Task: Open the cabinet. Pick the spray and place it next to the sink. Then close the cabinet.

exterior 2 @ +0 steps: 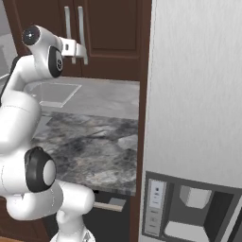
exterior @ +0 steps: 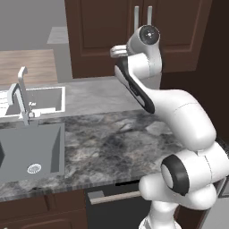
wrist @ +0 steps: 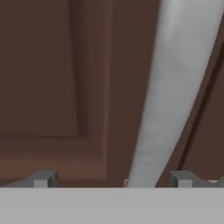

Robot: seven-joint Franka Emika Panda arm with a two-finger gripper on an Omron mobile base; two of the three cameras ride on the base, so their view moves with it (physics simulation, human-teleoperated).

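Observation:
The dark brown cabinet (exterior: 103, 31) hangs above the counter with both doors shut. Its two silver bar handles (exterior 2: 81, 23) run side by side at the middle seam. My gripper (exterior 2: 85, 57) is raised to the lower end of these handles. In the hand view my gripper (wrist: 111, 179) stands open with one silver handle (wrist: 166, 100) passing between the fingertips, nearer the right one and not clamped. The grey sink (exterior: 13, 156) with its chrome tap (exterior: 20, 96) sits at the counter's left. The spray is hidden.
The marbled counter (exterior: 103, 138) stretches between sink and cabinet wall. A paler white-rimmed basin (exterior: 61, 100) lies behind the tap. A tall white appliance (exterior 2: 194, 94) walls off the right side. Below the counter is a dark front with a horizontal handle (exterior: 114, 197).

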